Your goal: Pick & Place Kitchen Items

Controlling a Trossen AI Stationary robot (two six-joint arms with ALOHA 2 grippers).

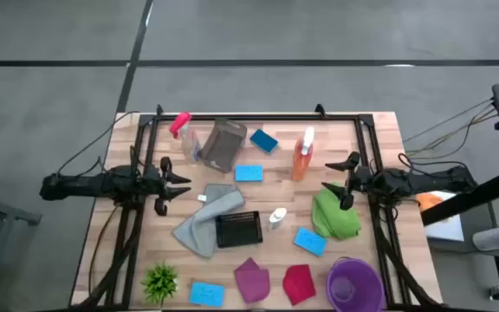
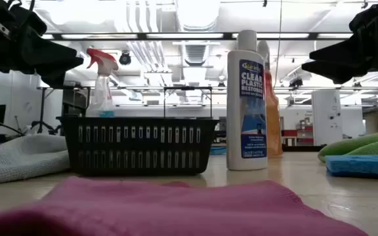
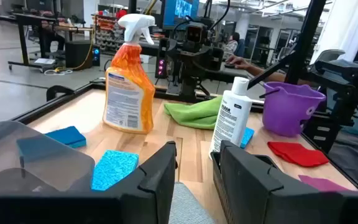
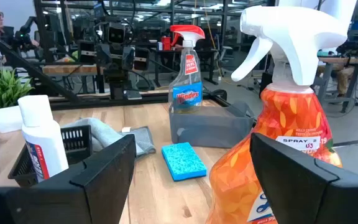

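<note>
Left hand [image 1: 173,184]: over the counter's [image 1: 379,139] left edge, fingers part-way apart with a narrow gap, gripping nothing.
Small spiky green plant [image 1: 160,281]: near left corner.
Blue sponge [image 1: 206,294]: just right of the plant, near edge.
Clear spray bottle with red trigger [image 1: 184,134]: upright at the far left, touching the grey bin [image 1: 223,145].
Grey cloth [image 1: 206,217]: centre-left, crumpled, against the black basket [image 1: 238,230].
Blue sponge [image 1: 248,173]: just in front of the grey bin.
Blue sponge [image 1: 264,140]: far side, right of the grey bin.
Magenta cloth [image 1: 252,279]: near edge, centre.
White bottle [image 1: 277,217]: upright, just right of the black basket.
Red cloth [image 1: 298,283]: beside the magenta cloth.
Orange spray bottle with white trigger [image 1: 302,154]: upright, far centre-right.
Blue sponge [image 1: 310,241]: below the green cloth [image 1: 336,215].
Green cloth: heaped under the right hand.
Right hand [image 1: 345,180]: above the green cloth, fingers spread wide, empty, pointing toward the orange spray bottle.
Purple bucket [image 1: 354,282]: near right corner.
</note>
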